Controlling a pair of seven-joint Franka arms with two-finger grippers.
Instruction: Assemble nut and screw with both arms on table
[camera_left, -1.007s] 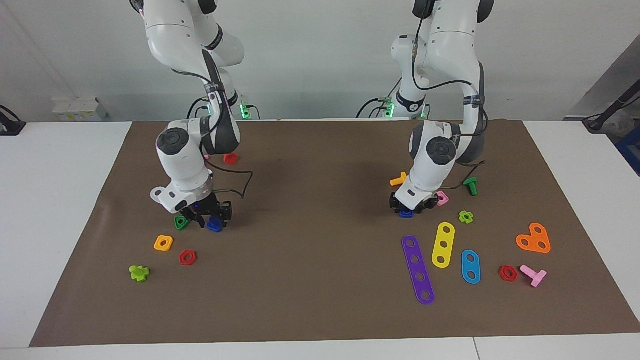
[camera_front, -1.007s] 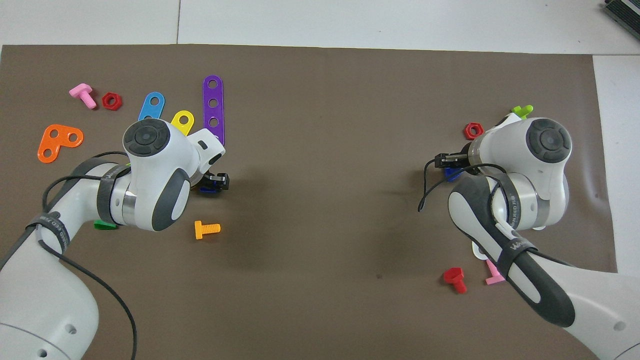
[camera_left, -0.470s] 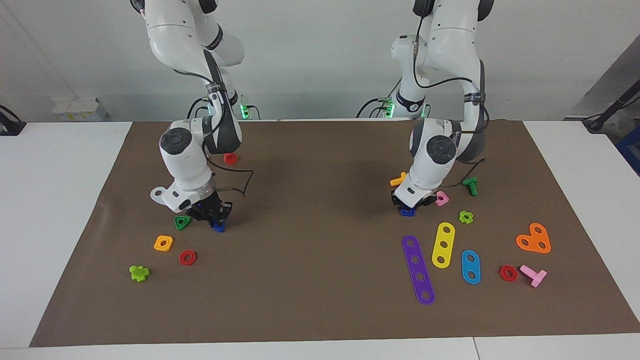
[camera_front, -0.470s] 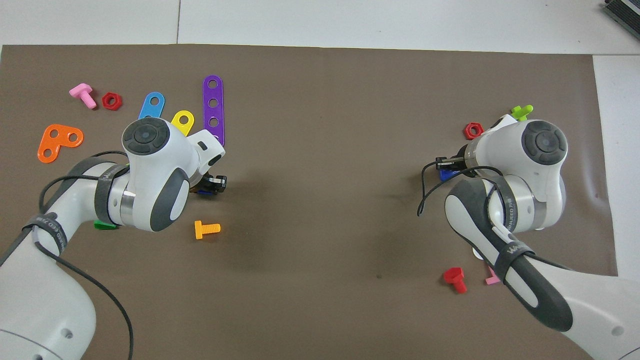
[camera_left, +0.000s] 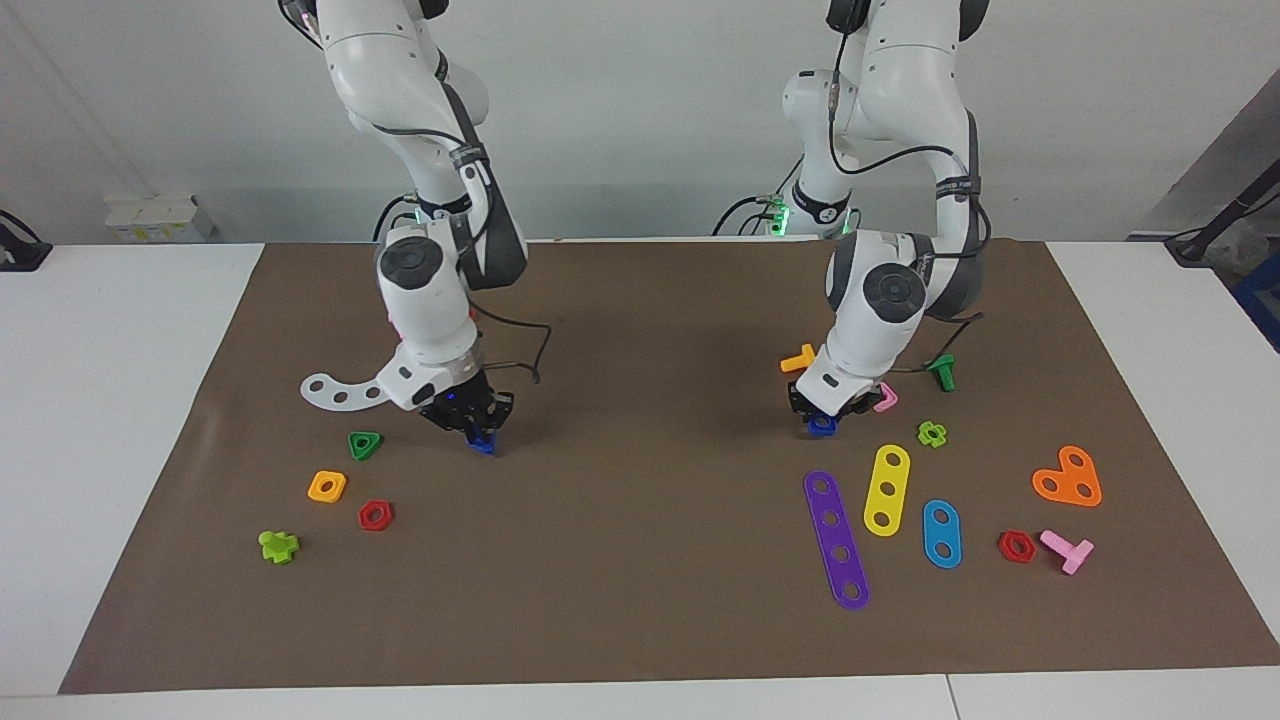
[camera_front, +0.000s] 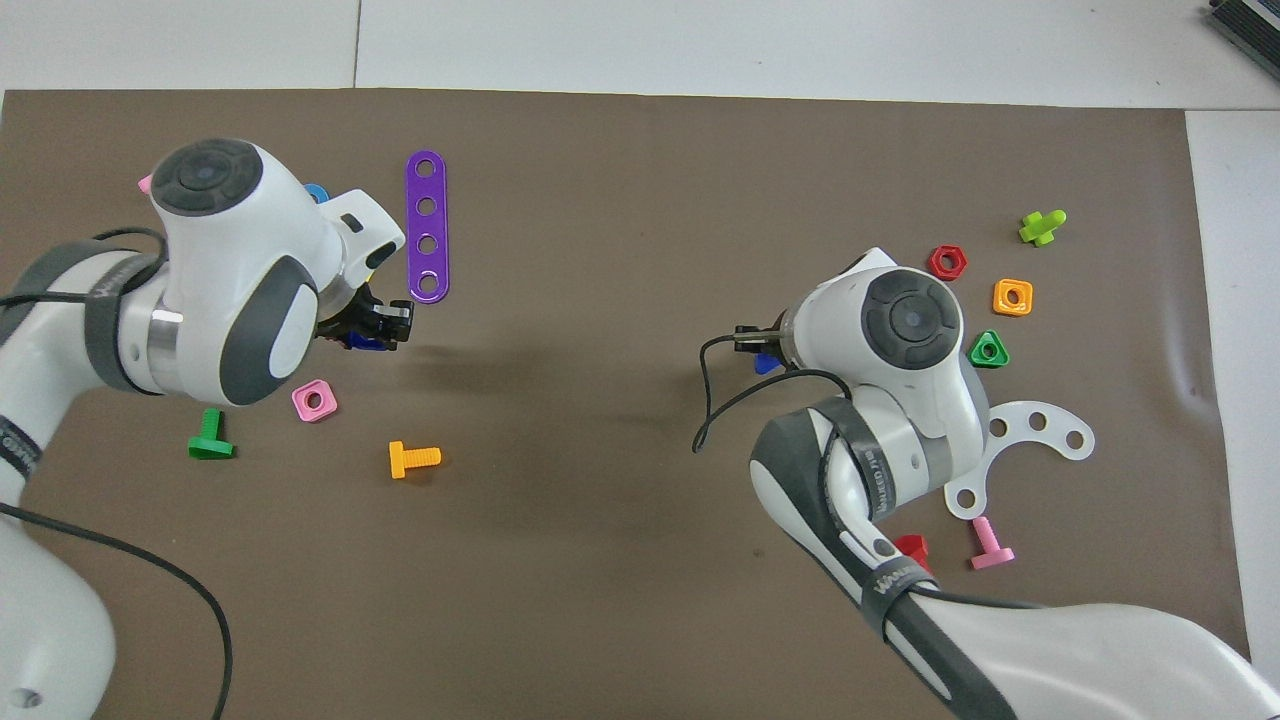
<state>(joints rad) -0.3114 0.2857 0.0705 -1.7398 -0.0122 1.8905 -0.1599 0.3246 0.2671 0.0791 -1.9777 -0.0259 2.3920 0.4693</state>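
Observation:
My right gripper (camera_left: 472, 425) is shut on the dark-blue screw (camera_left: 483, 443) and holds it low over the brown mat (camera_left: 640, 560), toward the table's middle from the green triangular nut (camera_left: 365, 444). The screw also shows in the overhead view (camera_front: 767, 364) under the right gripper (camera_front: 752, 342). My left gripper (camera_left: 825, 412) is shut on the dark-blue nut (camera_left: 822, 426), low over the mat beside a pink square nut (camera_left: 884, 398). In the overhead view the left gripper (camera_front: 380, 328) mostly hides the nut (camera_front: 364, 343).
A white curved plate (camera_left: 338, 391), an orange square nut (camera_left: 327, 486) and a red hex nut (camera_left: 375, 515) lie near the right gripper. A purple strip (camera_left: 836, 540), a yellow plate (camera_left: 887, 489), an orange bolt (camera_left: 798, 359) and a green bolt (camera_left: 941, 372) lie around the left gripper.
The right gripper has lifted the screw and carried it toward the table's middle, uncovering the white curved plate. The left arm's wrist has swung and raised the nut slightly, uncovering the pink nut.

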